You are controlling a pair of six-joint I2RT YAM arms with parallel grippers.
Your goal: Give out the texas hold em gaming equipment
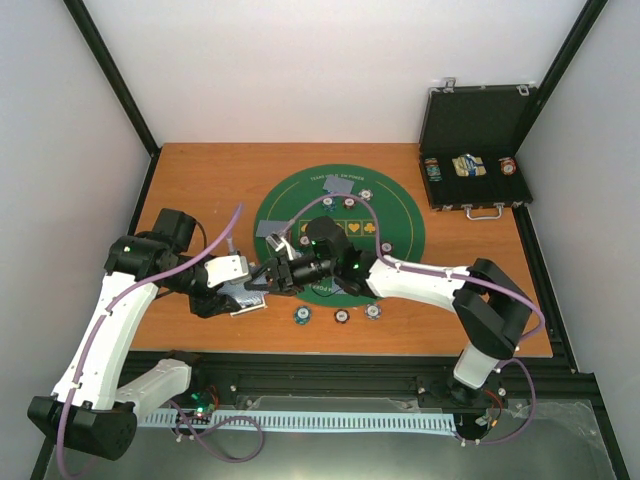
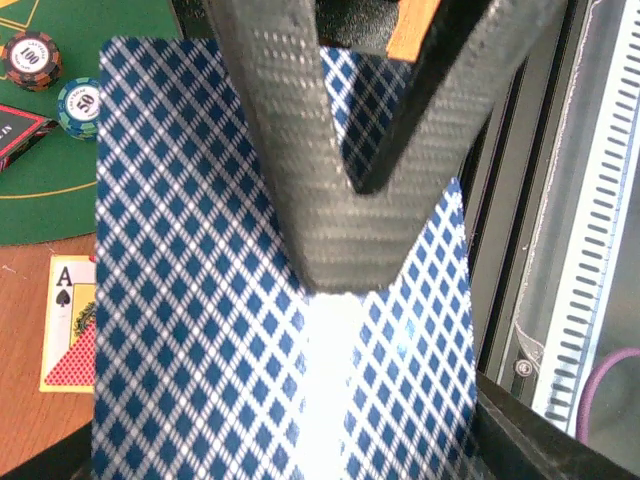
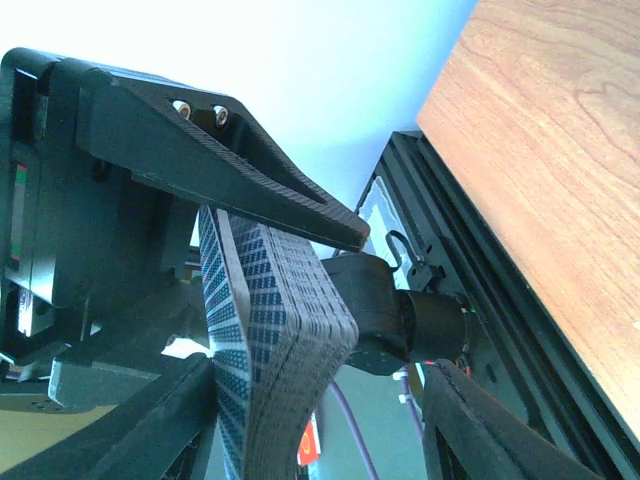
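My left gripper (image 1: pixel 238 292) is shut on a thick deck of blue diamond-backed playing cards (image 2: pixel 200 300), held above the table's near left part. The deck (image 3: pixel 275 330) shows edge-on in the right wrist view, with a left finger (image 3: pixel 220 170) lying across it. My right gripper (image 1: pixel 270 277) meets the deck from the right. It is open, with one of its fingers (image 3: pixel 130 430) on each side of the deck's end and a gap on the right side. Three poker chips (image 1: pixel 342 316) lie in a row at the near rim of the green mat (image 1: pixel 400 235).
An open black case (image 1: pixel 475 120) with chips and cards inside stands at the back right. An ace of spades (image 2: pixel 68 320) lies face up on the wood beside the mat. Two chips (image 2: pixel 32 60) and a black-and-red marker (image 2: pixel 15 135) lie on the mat.
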